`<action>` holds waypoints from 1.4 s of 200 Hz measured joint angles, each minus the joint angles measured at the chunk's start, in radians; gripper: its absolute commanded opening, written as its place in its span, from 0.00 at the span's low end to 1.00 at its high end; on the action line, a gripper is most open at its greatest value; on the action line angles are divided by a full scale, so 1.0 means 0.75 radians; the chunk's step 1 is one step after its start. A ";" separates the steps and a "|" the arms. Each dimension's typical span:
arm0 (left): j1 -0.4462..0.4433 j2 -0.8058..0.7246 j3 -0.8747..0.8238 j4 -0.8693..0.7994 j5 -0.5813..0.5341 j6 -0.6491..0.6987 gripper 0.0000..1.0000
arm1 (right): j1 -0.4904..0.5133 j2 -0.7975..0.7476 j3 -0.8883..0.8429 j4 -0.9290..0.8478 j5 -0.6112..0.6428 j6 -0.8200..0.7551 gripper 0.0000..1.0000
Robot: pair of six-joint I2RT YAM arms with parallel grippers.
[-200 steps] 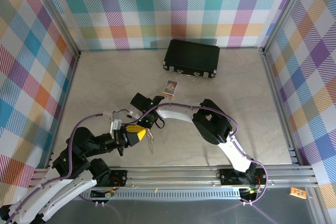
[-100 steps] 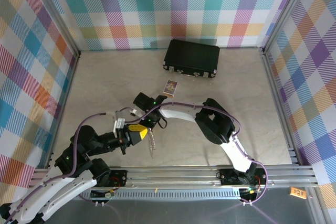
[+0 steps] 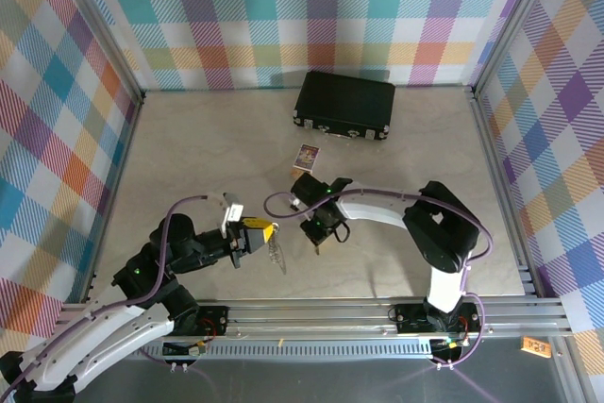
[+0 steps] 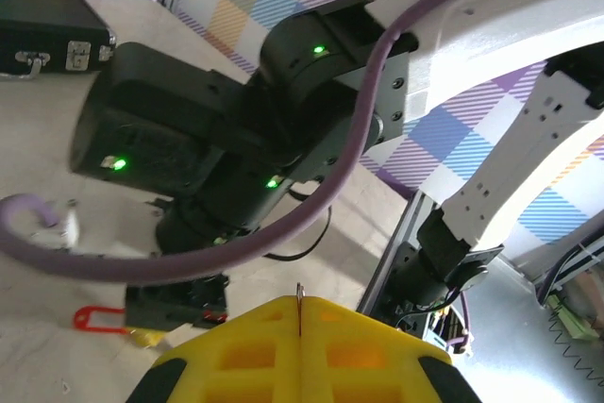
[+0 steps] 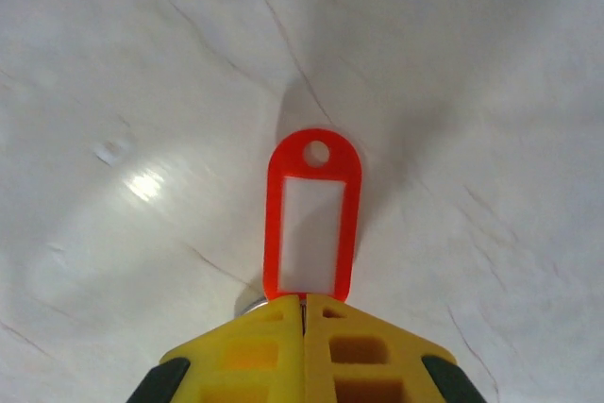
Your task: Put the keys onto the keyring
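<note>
At the near middle of the pale table (image 3: 189, 139), the left gripper (image 3: 266, 232) clamps a grey metal oval keyring (image 3: 276, 254). Just right, the right gripper (image 5: 304, 302) pinches a small silver key with red oval plastic tag (image 5: 311, 212)

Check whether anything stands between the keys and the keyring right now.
Nothing visible does. The right gripper holds the keys, the left gripper holds the keyring, and seen from above, bare table lies between them.
</note>
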 measured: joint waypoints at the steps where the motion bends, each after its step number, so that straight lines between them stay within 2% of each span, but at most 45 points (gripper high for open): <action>1: 0.000 0.001 0.000 0.000 -0.001 0.000 0.00 | -0.002 -0.002 -0.004 0.001 -0.001 0.001 0.00; 41: 0.000 0.048 0.000 0.012 -0.005 0.009 0.00 | -0.104 -0.109 -0.139 0.014 -0.015 0.060 0.00; 61: 0.000 0.056 0.000 0.020 -0.005 0.009 0.00 | -0.112 -0.127 -0.165 0.032 -0.020 0.083 0.04; 72: 0.000 0.057 0.000 0.023 -0.005 0.009 0.00 | -0.112 -0.134 -0.175 0.042 -0.023 0.096 0.09; 103: 0.000 0.057 0.000 0.029 -0.005 0.009 0.00 | -0.123 -0.151 -0.197 0.043 -0.047 0.125 0.31; 127: 0.000 0.057 0.000 0.028 -0.005 0.009 0.00 | -0.137 -0.171 -0.197 0.026 -0.078 0.147 0.39; 193: 0.000 0.044 -0.003 0.017 -0.030 0.010 0.00 | -0.201 -0.200 -0.113 -0.099 -0.157 0.143 0.36; 280: 0.000 0.061 -0.029 0.019 -0.030 0.010 0.00 | -0.198 -0.078 0.031 -0.210 -0.213 0.148 0.30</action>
